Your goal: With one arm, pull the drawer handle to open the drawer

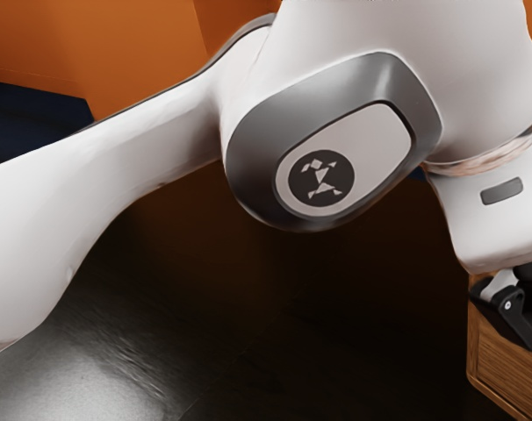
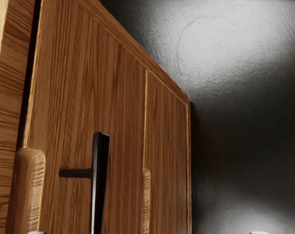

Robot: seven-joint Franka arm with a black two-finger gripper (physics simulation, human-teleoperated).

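A dark, glossy floor point(image 1: 248, 351), black with soft pale patches of reflected light, spreads across the scene, and a brown wooden drawer cabinet point(image 1: 505, 373) with visible grain stands directly on it at the exterior view's lower right edge.

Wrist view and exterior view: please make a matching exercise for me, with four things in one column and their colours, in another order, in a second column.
Things:
1. drawer handle
2. wooden cabinet
3. arm
4. wall

Colours:
A. orange
B. black
C. white
D. brown

Pairs: 1-B; 2-D; 3-C; 4-A
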